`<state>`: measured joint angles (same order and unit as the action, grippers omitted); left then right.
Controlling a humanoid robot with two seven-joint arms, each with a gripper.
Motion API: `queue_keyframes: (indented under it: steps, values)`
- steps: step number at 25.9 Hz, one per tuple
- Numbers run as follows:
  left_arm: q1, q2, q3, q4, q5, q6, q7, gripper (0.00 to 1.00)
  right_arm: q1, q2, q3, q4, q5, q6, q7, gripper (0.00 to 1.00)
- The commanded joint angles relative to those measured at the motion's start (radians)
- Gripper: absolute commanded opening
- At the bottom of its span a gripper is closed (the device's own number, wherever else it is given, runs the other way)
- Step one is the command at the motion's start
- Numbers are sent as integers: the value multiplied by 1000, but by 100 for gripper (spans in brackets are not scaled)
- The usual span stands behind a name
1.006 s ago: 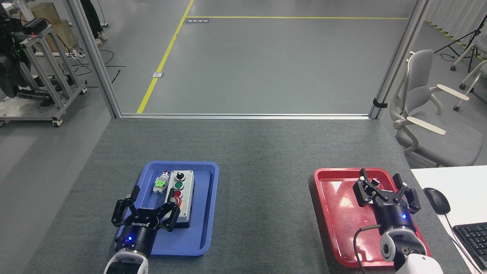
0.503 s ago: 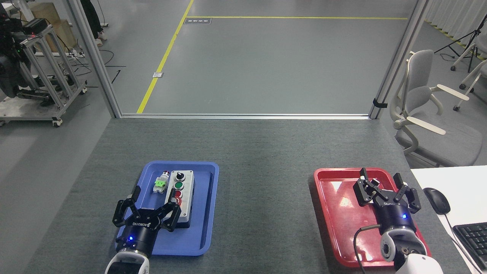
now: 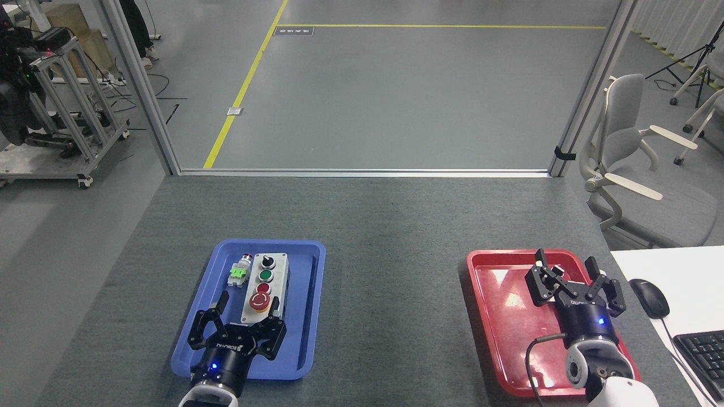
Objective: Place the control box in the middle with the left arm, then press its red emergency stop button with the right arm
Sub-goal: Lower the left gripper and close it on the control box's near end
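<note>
1. Far left, beyond the table, stands a metal-framed cart (image 3: 62,107) on castors with dark equipment on it, on the grey floor (image 3: 396,96) marked with a yellow line (image 3: 243,90).
2. The grey-topped table (image 3: 384,226) fills the lower part of the view, and on its left half lies a blue tray (image 3: 308,316).
3. The left gripper (image 3: 247,315) comes in from the bottom edge over the near end of the blue tray, its black fingers (image 3: 201,328) spread apart with nothing between them; the fingertips reach just to the near end of the control box, and I cannot tell whether they touch it.
4. A small loose switch part with a green clip (image 3: 238,273) lies in the tray, just beside the far left corner of the control box.
5. The control box (image 3: 264,288) lies flat in the blue tray, lengthwise away from the robot, well to the left of the table's middle. Its face shows a black knob (image 3: 266,262) at the far end, then a green button (image 3: 264,276), a small red button (image 3: 263,288), and nearest the robot the red emergency stop button (image 3: 260,301).
6. The middle of the table between the two trays is bare grey felt.
7. On the right half lies a red tray (image 3: 498,316).
8. The right gripper (image 3: 570,278) hangs over the red tray's right side, its fingers parted and gripping nothing, well apart from the box.
9. At the right edge, a white desk (image 3: 679,271) bears a black mouse (image 3: 649,297) and a keyboard corner (image 3: 701,356); grey office chairs (image 3: 639,169) stand behind.
</note>
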<state>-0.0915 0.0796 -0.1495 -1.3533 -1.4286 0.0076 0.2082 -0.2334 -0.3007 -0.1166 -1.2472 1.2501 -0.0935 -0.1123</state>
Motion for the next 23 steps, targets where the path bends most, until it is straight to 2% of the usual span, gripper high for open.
queue_keyframes:
  steps: [1,4,11,23]
  values:
    - [-5,-7,-32,42,-4,29,7,99,2,0,0,0,-1,0,0,99]
    - [-5,-6,-65,56,-4,78,8,99,2,0,0,0,0,1,-1,99]
    - [-11,-12,-79,102,-1,115,20,99,2,2,0,-1,-1,0,-1,99]
    - [-79,-35,-79,237,4,124,25,98,3,2,0,0,0,1,-1,99]
